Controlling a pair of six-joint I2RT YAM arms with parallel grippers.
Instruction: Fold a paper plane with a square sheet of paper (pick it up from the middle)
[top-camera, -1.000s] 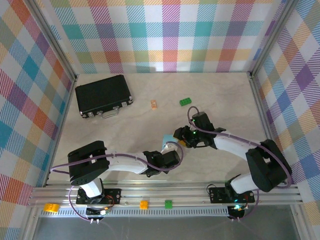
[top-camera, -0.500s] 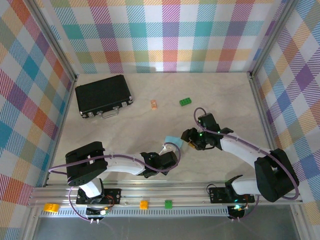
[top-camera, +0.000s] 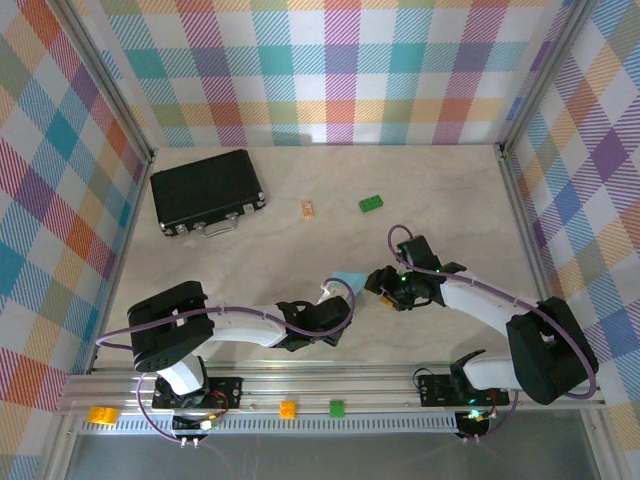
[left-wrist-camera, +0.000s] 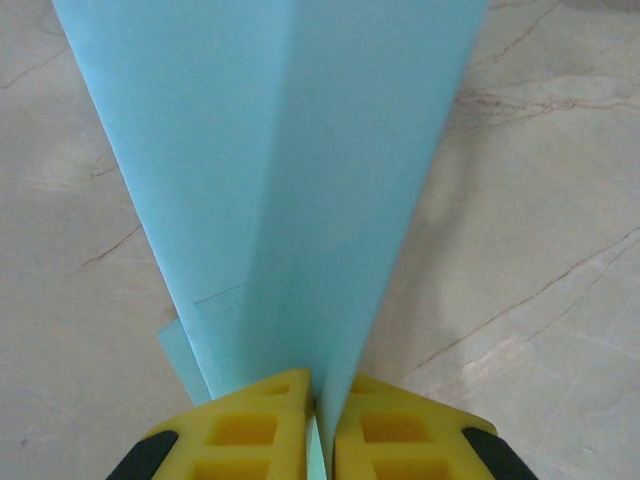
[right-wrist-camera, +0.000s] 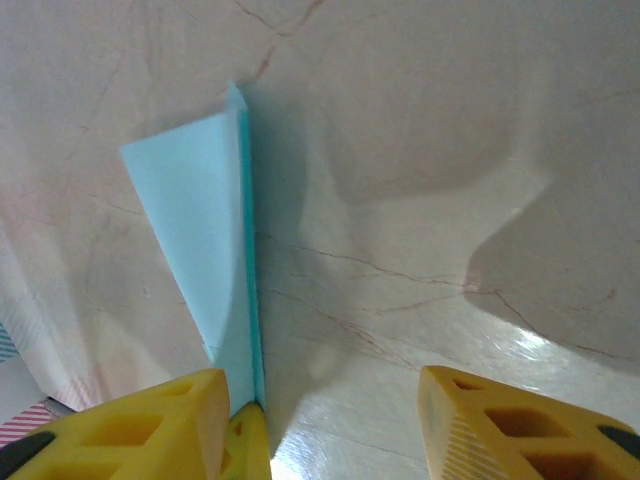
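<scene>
Pale, glossy, marble-veined table (top-camera: 450, 190) lies between plaid walls, mostly bare toward the upper right. Near the centre of the overhead view, the left gripper (left-wrist-camera: 322, 400) pinches the narrow end of the paper plane (left-wrist-camera: 290, 180), a thin matte cyan wedge with a sharp centre crease. The right gripper (right-wrist-camera: 335, 400) is spread wide, one yellow finger beside the plane's edge. A black case (top-camera: 206, 190) sits upper left.

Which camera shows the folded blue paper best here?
Left wrist: the paper plane is large, centre crease clear, pinched by the left gripper. Right wrist shows a narrow wedge; the top view, a small blue patch.
</scene>
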